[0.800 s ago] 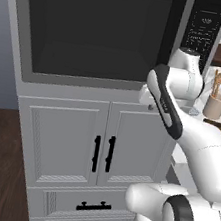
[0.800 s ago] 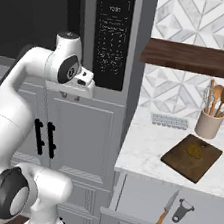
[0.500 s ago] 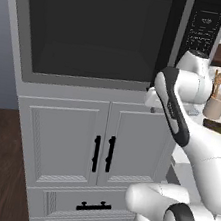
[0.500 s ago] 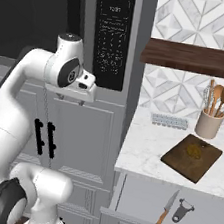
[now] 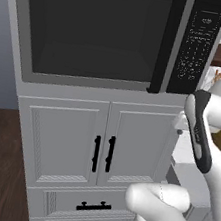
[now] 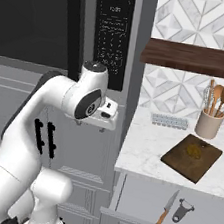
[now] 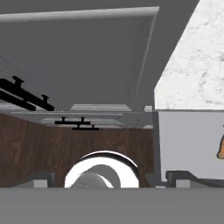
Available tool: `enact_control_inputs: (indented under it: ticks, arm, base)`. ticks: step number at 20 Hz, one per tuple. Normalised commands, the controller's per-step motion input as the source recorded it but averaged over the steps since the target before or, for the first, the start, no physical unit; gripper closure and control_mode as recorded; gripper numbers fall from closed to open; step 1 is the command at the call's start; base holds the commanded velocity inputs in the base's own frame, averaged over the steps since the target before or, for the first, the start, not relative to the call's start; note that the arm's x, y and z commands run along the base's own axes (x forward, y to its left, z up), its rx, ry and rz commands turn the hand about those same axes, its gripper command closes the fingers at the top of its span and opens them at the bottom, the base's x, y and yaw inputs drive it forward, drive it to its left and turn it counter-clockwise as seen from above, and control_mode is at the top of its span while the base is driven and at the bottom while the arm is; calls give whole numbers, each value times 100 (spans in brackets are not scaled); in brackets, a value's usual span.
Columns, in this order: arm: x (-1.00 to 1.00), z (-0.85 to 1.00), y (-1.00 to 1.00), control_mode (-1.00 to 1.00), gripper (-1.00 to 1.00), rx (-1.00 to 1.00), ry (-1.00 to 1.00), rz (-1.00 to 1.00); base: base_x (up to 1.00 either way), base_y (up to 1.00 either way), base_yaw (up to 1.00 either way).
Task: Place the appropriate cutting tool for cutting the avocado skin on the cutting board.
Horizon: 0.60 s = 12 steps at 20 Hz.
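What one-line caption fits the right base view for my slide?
White arm raised beside the microwave; avocado on the cutting board; knife and peeler in the open drawer.

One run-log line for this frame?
phase: approach | gripper: cannot tell, nothing held | orange-handled knife: in open drawer | dark brown wooden cutting board: holds olive-brown avocado

Flat, even rendered light fills all three views, with no clear single source and no glare. The microwave door [image 5: 96, 34] stays a dull dark panel with only a faint grey sheen. The marble counter [image 6: 144, 149] is the brightest surface, and the wall shelf [image 6: 194, 59] throws no visible shadow on the tiles beneath. Edges look slightly soft and pixelated; the hand view is coarse, with no bending at its borders.
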Motion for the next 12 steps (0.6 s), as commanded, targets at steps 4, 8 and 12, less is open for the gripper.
enact_control_inputs:
  ticks: [4,8,12]
  arm:
    - [-6,-71,-100,-100,-100,0,2,1]
    - [-1,-73,-100,-100,-100,0,11,0]
    - [0,-63,-100,-100,-100,0,15,0]
  base:
    - [0,0,0]
    - [0,0,0]
    - [0,0,0]
